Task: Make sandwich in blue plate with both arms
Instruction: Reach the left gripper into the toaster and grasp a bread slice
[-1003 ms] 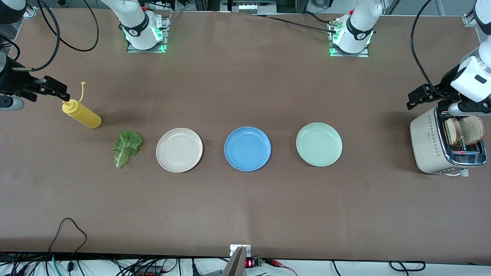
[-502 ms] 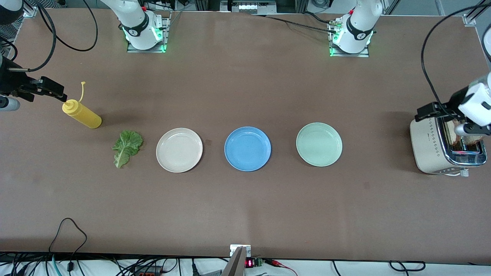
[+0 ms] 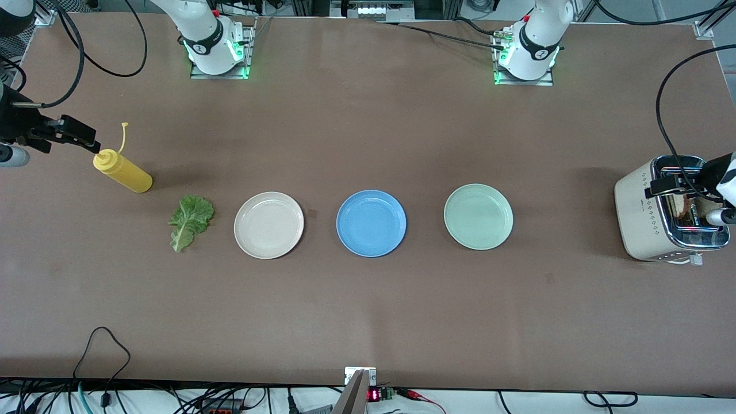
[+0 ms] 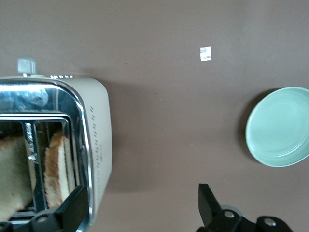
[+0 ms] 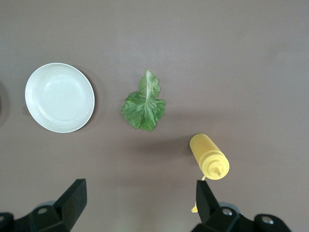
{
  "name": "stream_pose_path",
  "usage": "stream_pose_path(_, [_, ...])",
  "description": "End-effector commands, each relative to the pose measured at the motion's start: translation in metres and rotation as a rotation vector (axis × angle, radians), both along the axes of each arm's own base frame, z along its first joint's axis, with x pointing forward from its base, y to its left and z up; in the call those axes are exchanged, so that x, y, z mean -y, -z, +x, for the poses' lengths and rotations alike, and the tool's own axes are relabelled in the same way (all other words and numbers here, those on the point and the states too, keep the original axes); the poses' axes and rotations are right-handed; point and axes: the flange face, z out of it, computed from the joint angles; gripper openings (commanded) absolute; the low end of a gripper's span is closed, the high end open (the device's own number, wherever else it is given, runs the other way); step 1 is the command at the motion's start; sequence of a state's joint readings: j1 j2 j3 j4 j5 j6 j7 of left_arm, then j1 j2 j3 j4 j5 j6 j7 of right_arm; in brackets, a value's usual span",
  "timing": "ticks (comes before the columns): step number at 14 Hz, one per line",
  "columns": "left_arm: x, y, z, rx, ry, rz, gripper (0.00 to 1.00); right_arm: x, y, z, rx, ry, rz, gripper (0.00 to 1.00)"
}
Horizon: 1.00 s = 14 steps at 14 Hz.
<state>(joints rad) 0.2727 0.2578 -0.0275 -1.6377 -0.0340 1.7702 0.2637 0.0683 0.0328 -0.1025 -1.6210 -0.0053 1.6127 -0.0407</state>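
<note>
The blue plate point(image 3: 371, 223) lies bare in the middle of the table. Two bread slices stand in the toaster point(image 3: 644, 221) at the left arm's end; one point(image 4: 57, 170) sits in the slot beside the wall, the other point(image 4: 12, 175) in the adjoining slot. My left gripper point(image 3: 667, 187) is open over the toaster's edge, which also shows in the left wrist view point(image 4: 140, 210). The lettuce leaf point(image 3: 190, 221) lies flat toward the right arm's end and also shows in the right wrist view point(image 5: 144, 104). My right gripper point(image 3: 69, 133) is open in the air beside the mustard bottle point(image 3: 122, 171).
A cream-white plate point(image 3: 268, 225) lies between the lettuce and the blue plate. A pale mint-green plate point(image 3: 478, 216) lies between the blue plate and the toaster. The yellow bottle point(image 5: 210, 157) stands upright on the table. Cables hang along the table's edges.
My left gripper has moved over the toaster, toward the front camera, and now covers most of the bread in the front view. The right gripper has barely shifted.
</note>
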Motion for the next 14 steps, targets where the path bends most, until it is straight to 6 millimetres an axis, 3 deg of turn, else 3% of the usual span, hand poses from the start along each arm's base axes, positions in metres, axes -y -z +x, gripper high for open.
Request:
stream_pose_path(1, [-0.031,0.019,0.007,-0.014,0.047,-0.017,1.0,0.0,-0.004,0.001,0.012,0.007,0.011,1.0])
stream_pose_path(3, [-0.055,0.033,0.003,-0.02,0.064,-0.03,1.0,0.001,0.002,0.004,0.003,0.012,0.01,1.0])
stream_pose_path(6, [-0.072,0.052,-0.001,-0.045,0.074,-0.047,1.0,0.001,0.006,0.005,-0.005,0.012,0.008,1.0])
stream_pose_path(11, [-0.097,0.079,-0.013,-0.089,0.091,-0.072,1.0,0.024,0.045,0.019,-0.075,0.047,0.001,1.0])
stream_pose_path(12, [-0.097,0.082,-0.013,-0.093,0.091,-0.074,0.99,0.024,0.056,0.022,-0.101,0.037,-0.005,1.0])
stream_pose_path(14, [-0.101,0.085,-0.014,-0.096,0.088,-0.077,0.83,0.023,0.073,0.022,-0.155,0.039,-0.004,1.0])
